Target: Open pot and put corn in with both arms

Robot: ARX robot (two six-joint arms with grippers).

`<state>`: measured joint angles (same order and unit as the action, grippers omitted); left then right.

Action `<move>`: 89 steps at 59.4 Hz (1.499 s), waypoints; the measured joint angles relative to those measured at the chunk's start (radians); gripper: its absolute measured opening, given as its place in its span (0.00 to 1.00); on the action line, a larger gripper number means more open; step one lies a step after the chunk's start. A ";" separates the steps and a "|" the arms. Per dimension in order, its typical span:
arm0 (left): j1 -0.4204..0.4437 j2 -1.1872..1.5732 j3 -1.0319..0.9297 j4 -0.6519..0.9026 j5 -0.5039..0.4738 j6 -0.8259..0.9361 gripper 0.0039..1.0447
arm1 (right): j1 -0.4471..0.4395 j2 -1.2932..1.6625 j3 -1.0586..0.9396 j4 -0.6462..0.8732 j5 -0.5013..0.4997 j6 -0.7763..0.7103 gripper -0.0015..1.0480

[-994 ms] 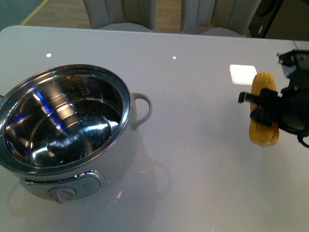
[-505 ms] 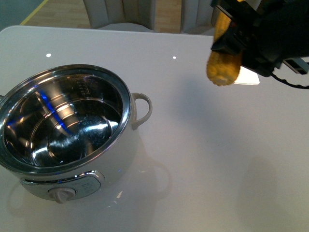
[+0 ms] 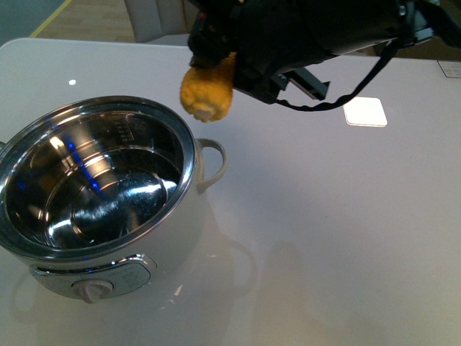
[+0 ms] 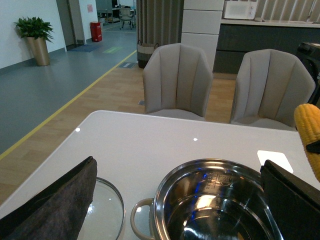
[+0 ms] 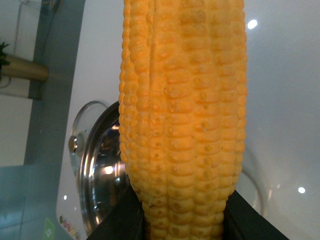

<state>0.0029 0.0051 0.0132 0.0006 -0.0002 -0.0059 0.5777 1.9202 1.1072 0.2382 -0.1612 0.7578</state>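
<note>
Nearest you, the pot (image 3: 97, 194) is sitting open on the white table (image 3: 324, 231), its knob (image 3: 92, 290) facing the robot and its steel inside throwing back blue and white glints. The left wrist view is showing you the left gripper (image 4: 179, 164) with its dark fingers (image 4: 50, 205) spread wide, holding nothing, the pot lying between them further off. The glass lid (image 4: 106, 212) is lying flat on the table just beside one white loop handle (image 4: 140, 217). Further out, the right gripper (image 3: 216, 52) is pinching the corn (image 3: 207, 92) around its middle, so the cob is hanging nearly upright in the air, its lower end just above the pot's far rim, near the other handle (image 3: 213, 163). The right wrist view is filling with the cob (image 5: 182, 115), black fingers (image 5: 132, 217) pressing on either side of it. Beyond the arm, a pale square (image 3: 364, 111) is lying on the table, and grey chairs (image 4: 177, 80) are standing at the far edge.
</note>
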 joint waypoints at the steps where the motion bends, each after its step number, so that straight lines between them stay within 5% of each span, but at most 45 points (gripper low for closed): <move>1: 0.000 0.000 0.000 0.000 0.000 0.000 0.94 | 0.008 0.005 0.006 -0.003 -0.005 0.004 0.22; 62: 0.000 0.000 0.000 0.000 0.000 0.000 0.94 | 0.198 0.225 0.175 -0.121 -0.075 0.005 0.22; 89: 0.000 0.000 0.000 0.000 0.000 0.000 0.94 | 0.195 0.233 0.174 -0.121 -0.071 0.001 0.92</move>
<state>0.0029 0.0051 0.0132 0.0006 -0.0002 -0.0059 0.7723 2.1536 1.2808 0.1177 -0.2321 0.7589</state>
